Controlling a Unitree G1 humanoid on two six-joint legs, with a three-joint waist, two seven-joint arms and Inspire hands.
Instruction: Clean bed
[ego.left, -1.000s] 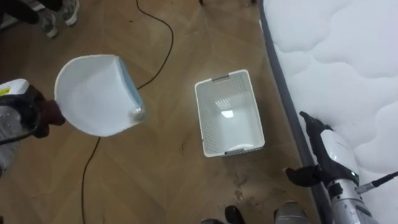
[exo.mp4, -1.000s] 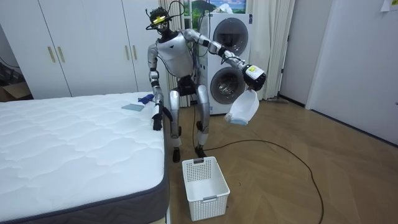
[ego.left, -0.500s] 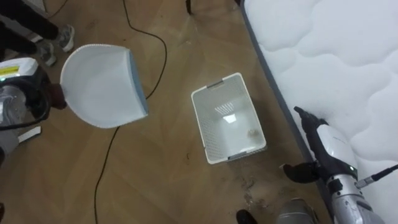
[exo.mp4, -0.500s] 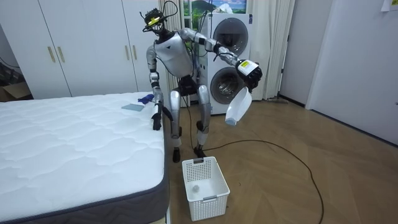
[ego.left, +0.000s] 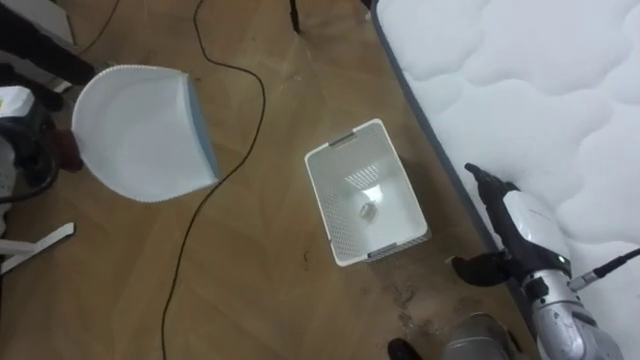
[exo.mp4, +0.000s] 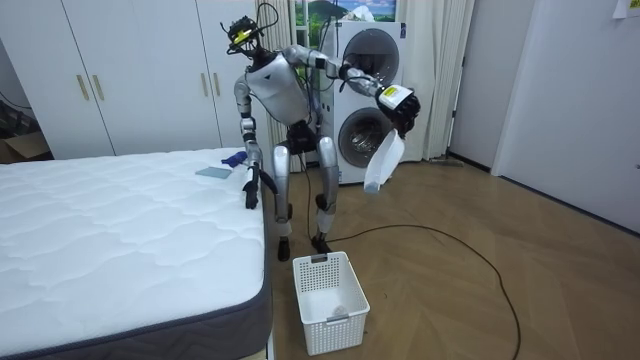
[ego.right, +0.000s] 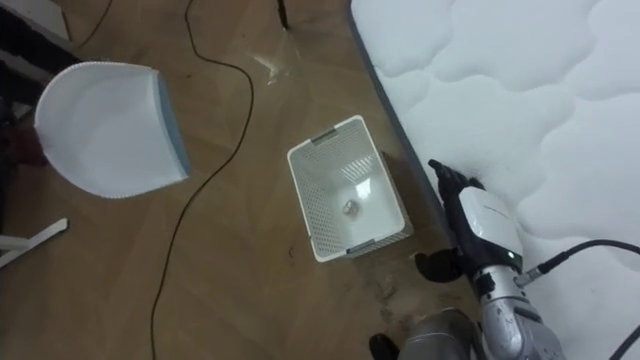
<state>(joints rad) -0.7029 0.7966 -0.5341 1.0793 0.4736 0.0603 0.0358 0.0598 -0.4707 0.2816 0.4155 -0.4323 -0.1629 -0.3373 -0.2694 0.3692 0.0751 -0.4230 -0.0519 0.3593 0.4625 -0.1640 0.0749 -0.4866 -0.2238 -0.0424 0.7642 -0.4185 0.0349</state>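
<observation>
White plastic dustpan (ego.left: 135, 130) with a pale blue front lip is held up in the left hand (exo.mp4: 402, 110), whose fingers are curled round its handle. The arm is raised out to the robot's left, about level with its chest. In the room view the pan hangs below that hand with its mouth pointing down. In the eye views its blue lip faces away from the hand, toward the basket.

On the wooden floor, between the two hands and lower than both, stands a white perforated plastic basket (ego.left: 322, 200), rectangular and open at the top. A small pale crumpled scrap (ego.left: 367, 211) lies on its bottom, near the middle.

The right hand (ego.left: 520, 225) hangs low at the robot's side with its fingers straight and its thumb spread away from them, holding nothing. It is just beside the grey edge of the white quilted mattress (ego.left: 540, 80), which stretches away to that hand's right. The basket sits to its left, apart from it.

The room view shows the robot standing upright on the floor at the corner of the bed, with two stacked washing machines (exo.mp4: 368, 90) behind it. On the mattress near the right hand lie a flat pale blue thing (exo.mp4: 212, 172) and a darker blue thing (exo.mp4: 233, 157).
</observation>
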